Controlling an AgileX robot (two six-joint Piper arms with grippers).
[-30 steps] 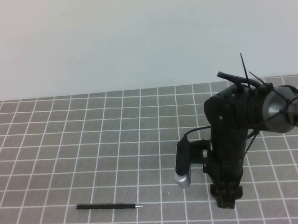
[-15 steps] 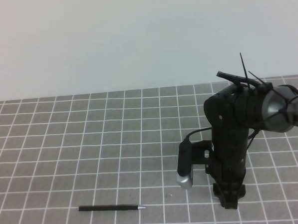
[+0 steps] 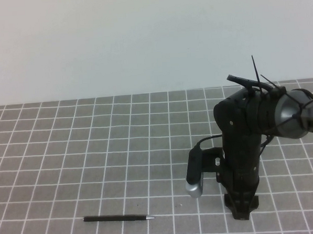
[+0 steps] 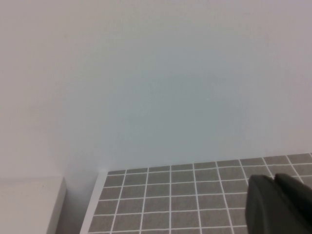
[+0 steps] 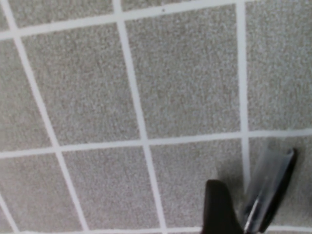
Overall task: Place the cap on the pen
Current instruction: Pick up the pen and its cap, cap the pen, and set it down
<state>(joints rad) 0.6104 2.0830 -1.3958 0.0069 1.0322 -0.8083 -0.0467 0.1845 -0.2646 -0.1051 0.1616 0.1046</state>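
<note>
The left pincer (image 4: pixel 280 204) is out of the high view, facing the wall (image 4: pixel 146 73); its state I cannot tell. The thin black pen (image 3: pixel 119 218) lies uncapped at seven o'clock on the counter (image 3: pixel 69 153), silver tip toward three o'clock. At five o'clock the right pincer (image 3: pixel 242 211) is low beside what seems a clear cap (image 5: pixel 265 190); I cannot tell if it grips, so nearly everything is left.

**Open Room Left Around Pen, One Arm in the Way**

Open room is shown across the left and middle of the gridded surface (image 3: pixel 69 153). The pen (image 3: pixel 119 218), near the front edge, can be approached from above or from either end. One obstacle is posed: the right arm (image 3: pixel 241 139), stood upright well apart to the pen's right, with the right gripper (image 3: pixel 242 211) down at the surface near a small cap (image 5: pixel 270 187). The left gripper (image 4: pixel 280 204) is seen facing the wall (image 4: pixel 146 73).
</note>
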